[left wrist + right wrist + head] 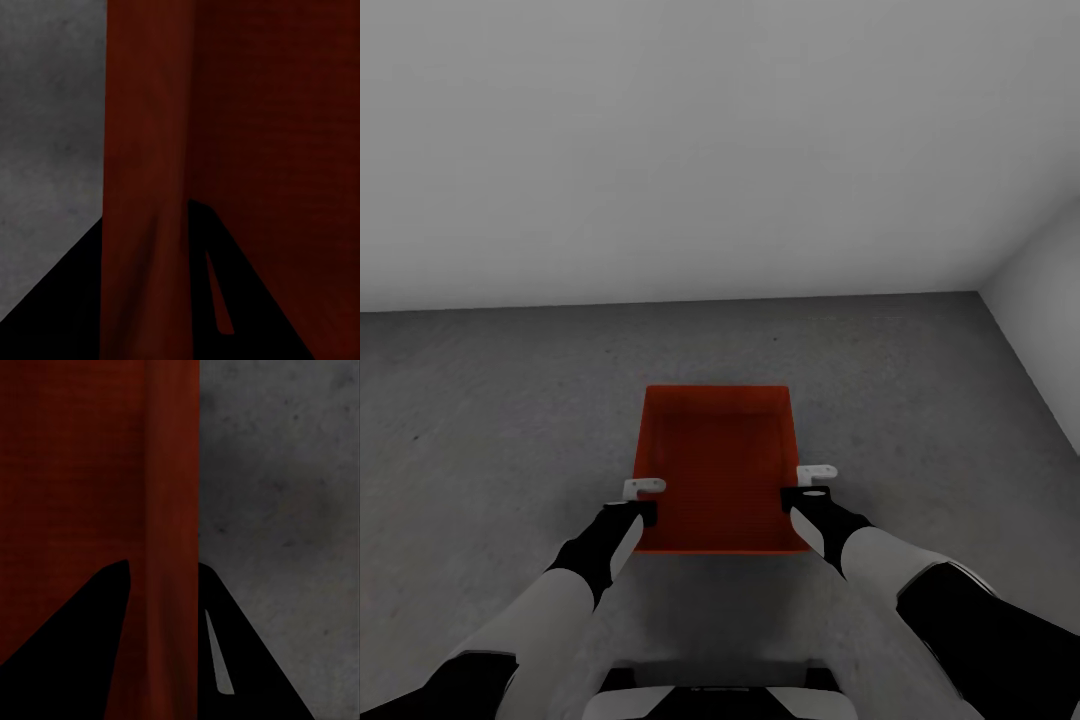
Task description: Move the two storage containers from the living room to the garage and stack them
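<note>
One orange-red storage container (715,470), lidless and empty, is in front of me over the garage's dark grey concrete floor (490,400). My left gripper (644,490) is shut on its left wall and my right gripper (815,480) on its right wall. In the left wrist view the thin red wall (150,150) runs between the dark fingers of the left gripper (146,217). In the right wrist view the wall (172,472) likewise sits between the fingers of the right gripper (163,570). I cannot tell whether the container touches the floor. The living room is out of view.
A plain white-grey wall (660,150) stands ahead, and a second wall (1050,300) meets it at the right corner. Bare concrete (285,510) lies around the container on all sides.
</note>
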Available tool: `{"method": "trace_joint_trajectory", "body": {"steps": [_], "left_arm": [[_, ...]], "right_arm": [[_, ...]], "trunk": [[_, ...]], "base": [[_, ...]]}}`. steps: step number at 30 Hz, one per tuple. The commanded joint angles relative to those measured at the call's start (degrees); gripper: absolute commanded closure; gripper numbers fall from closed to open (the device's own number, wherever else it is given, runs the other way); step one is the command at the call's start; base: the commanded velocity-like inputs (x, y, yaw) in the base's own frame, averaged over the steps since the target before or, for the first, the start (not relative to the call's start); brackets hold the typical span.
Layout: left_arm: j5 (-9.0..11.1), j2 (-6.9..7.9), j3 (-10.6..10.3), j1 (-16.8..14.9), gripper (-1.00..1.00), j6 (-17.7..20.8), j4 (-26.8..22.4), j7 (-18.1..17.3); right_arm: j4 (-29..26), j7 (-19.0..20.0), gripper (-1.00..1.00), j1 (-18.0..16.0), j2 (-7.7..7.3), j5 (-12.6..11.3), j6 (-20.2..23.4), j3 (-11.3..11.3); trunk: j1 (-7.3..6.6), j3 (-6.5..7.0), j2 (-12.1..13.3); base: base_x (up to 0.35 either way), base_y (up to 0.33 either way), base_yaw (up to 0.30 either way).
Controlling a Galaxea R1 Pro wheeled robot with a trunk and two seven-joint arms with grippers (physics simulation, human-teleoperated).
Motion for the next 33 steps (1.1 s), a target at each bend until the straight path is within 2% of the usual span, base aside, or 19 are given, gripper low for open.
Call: {"method": "trace_joint_trajectory", "body": {"steps": [1, 14, 33], "left_arm": [[1.4, -0.7, 0.4, -0.1, 1.0, 0.1, -1.0, -0.4], [1.4, -0.7, 0.4, -0.1, 1.0, 0.1, -1.0, -0.4], [1.4, -0.7, 0.4, -0.1, 1.0, 0.0, -1.0, -0.4]], "right_arm": [[-0.1, -0.3, 1.0, 0.1, -0.02, -0.5, 0.4, 2.7], [-0.1, -0.3, 1.0, 0.1, -0.02, -0.5, 0.4, 2.7], [-0.1, -0.3, 1.0, 0.1, -0.02, -0.5, 0.4, 2.7]], "trunk": [[0.0, -0.03, 0.0], [0.0, -0.03, 0.0], [0.0, -0.03, 0.0]], "base": [[0.0, -0.008, 0.0], [0.0, -0.087, 0.0], [0.0, -0.005, 0.0]]}}
